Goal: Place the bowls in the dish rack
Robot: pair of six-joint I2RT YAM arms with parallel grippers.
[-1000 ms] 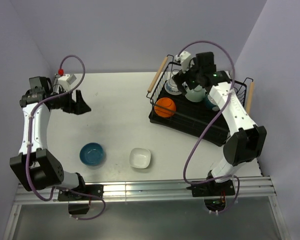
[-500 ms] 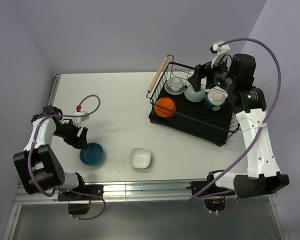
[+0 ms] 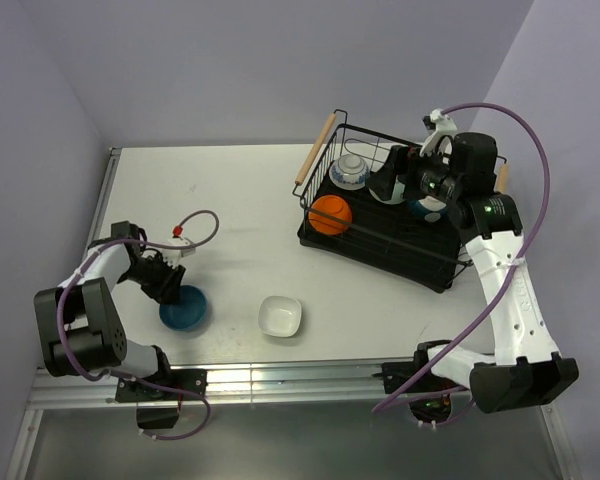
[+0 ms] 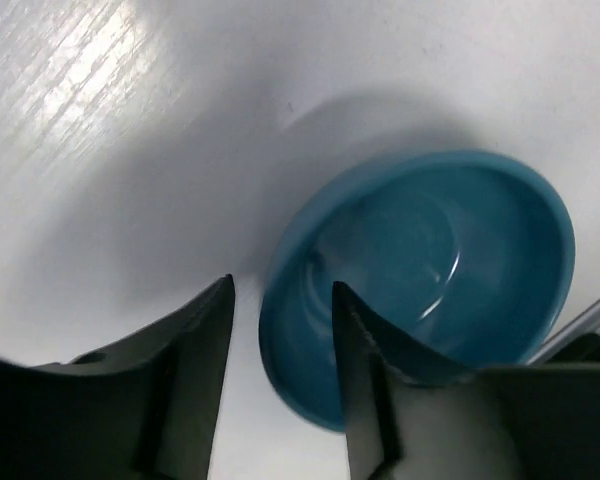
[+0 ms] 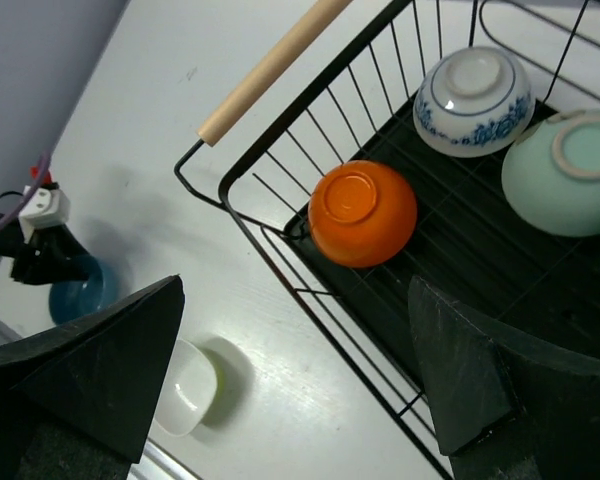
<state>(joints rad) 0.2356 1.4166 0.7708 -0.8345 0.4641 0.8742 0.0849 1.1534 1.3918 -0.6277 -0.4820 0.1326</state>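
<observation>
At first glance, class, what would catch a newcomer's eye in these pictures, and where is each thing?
The bright orange bowl, upside down at the left end of the black dish rack, stands out most. On the table, the open left pincer straddles the rim of the blue bowl, one finger inside, one outside. A white bowl sits just right of it.
</observation>
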